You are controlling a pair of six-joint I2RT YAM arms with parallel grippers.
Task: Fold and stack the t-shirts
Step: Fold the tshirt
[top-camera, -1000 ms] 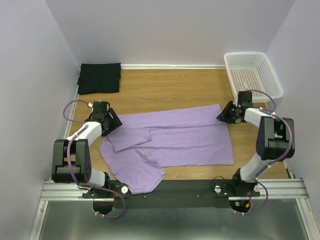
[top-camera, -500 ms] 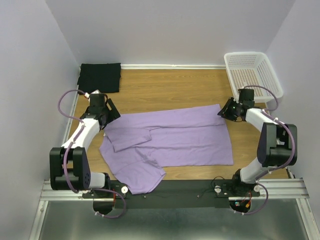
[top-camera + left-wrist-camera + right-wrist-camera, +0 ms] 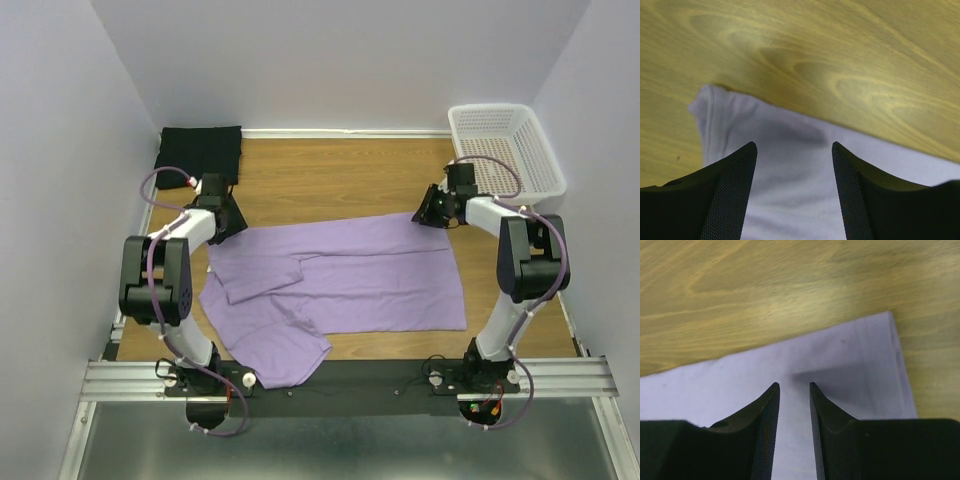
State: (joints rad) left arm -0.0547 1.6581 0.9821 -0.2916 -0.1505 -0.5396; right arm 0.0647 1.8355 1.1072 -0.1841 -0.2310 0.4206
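The lavender t-shirt (image 3: 370,275) lies spread across the middle of the wooden table, its near-left part bunched and folded over. The black t-shirt (image 3: 200,155) sits folded in the far left corner. My left gripper (image 3: 228,222) is low over the lavender shirt's far left corner (image 3: 785,125), jaws open (image 3: 794,145) with only flat cloth between them. My right gripper (image 3: 425,214) is over the far right corner (image 3: 855,360); its jaws (image 3: 794,385) stand a narrow gap apart, holding nothing.
A white perforated basket (image 3: 505,150) stands at the far right corner. White walls close in the table on the left, back and right. Bare wood (image 3: 330,180) shows between the shirt and the back wall.
Both grippers have moved onto the lavender shirt's far corners: the left from its left edge toward the back, the right leftward from beside the right edge. The shirt has not moved.
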